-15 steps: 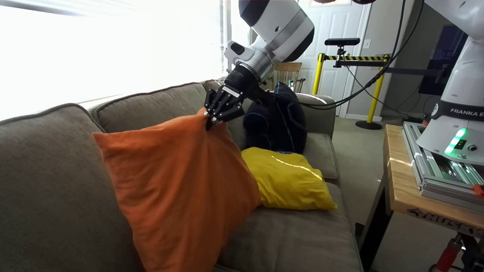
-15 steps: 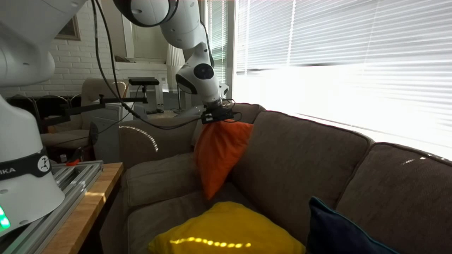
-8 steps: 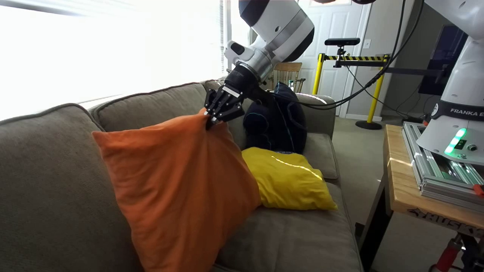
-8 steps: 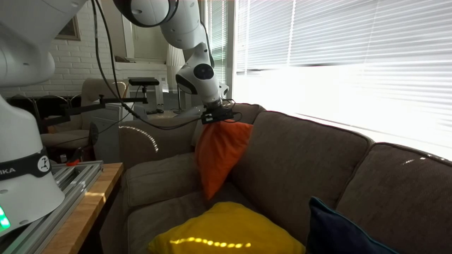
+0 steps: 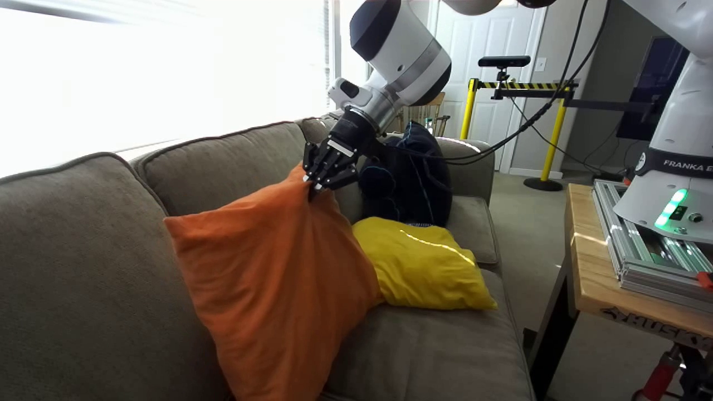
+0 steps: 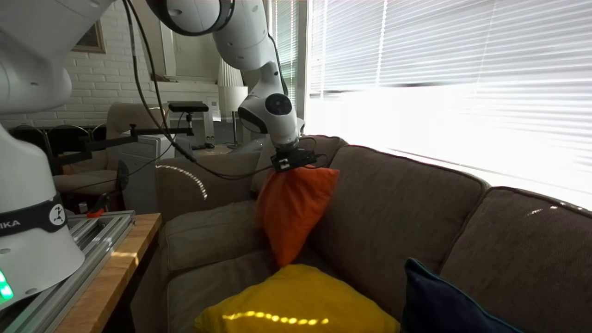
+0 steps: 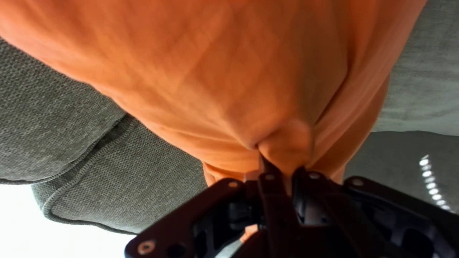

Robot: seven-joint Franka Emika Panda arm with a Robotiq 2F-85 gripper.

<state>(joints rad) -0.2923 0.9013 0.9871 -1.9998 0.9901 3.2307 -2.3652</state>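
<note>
My hand pinches a fold of the orange pillow, which is tilted over the seat of the brown sofa; whether it touches there, I cannot tell. Near it lies the yellow pillow. Behind the sofa is a bright window; my base stands on a wooden counter.

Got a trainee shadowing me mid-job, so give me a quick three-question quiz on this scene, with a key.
1. True or false: the yellow pillow rests on the sofa seat.

2. Multiple choice: what is the gripper pinching?
A) the dark blue pillow
B) the yellow pillow
C) the orange pillow

3. Fill in the blank: the light strip on the robot's base glows ____.

Key: 1. True. 2. C. 3. Green.
</note>
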